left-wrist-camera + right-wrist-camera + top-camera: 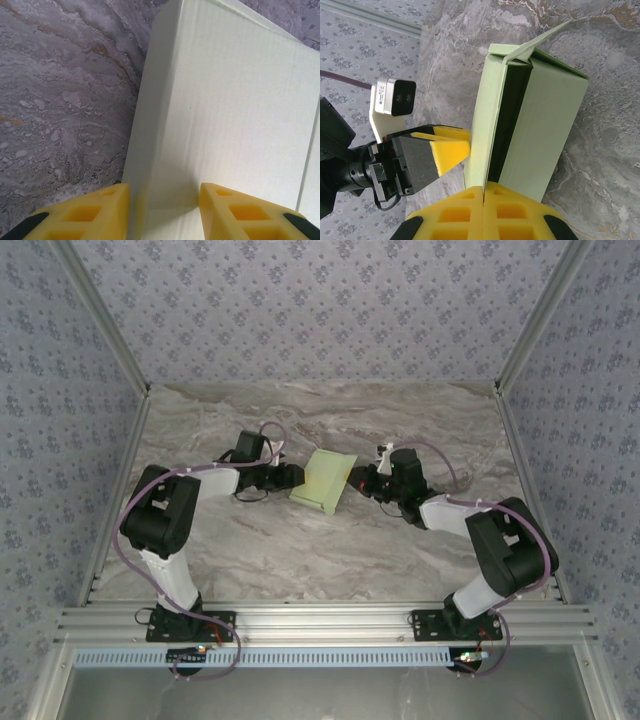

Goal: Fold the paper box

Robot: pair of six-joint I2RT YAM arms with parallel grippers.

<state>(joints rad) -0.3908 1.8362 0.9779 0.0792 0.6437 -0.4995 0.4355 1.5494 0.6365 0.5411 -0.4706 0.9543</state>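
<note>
Arms: two, the left arm and the right arm, bolted at the near edge of the table and bent inward toward its middle.
Right side: one right gripper, fingers pressed together; a thin card wall runs down into the seam between them, so it appears to pinch that wall.
Left side: one left gripper, its yellow fingers standing apart against the opposite side of the box, astride a long corner; I cannot tell whether they squeeze the card or merely rest on it. One wrist camera sits above it.
Task thing: one paper box, pale green, mid-table between the two grippers and touching both; long walls are raised, a dark gap lies between two of them, and a small tab sticks out loose at one end.
Step in hand: likely squaring the body, with the long walls up but the seam not closed.
Next move calls for: pressing the loose wall across the gap while the pinched wall is kept steady, gently, since thin card buckles.
Far end: patterned panels behind the table.
</note>
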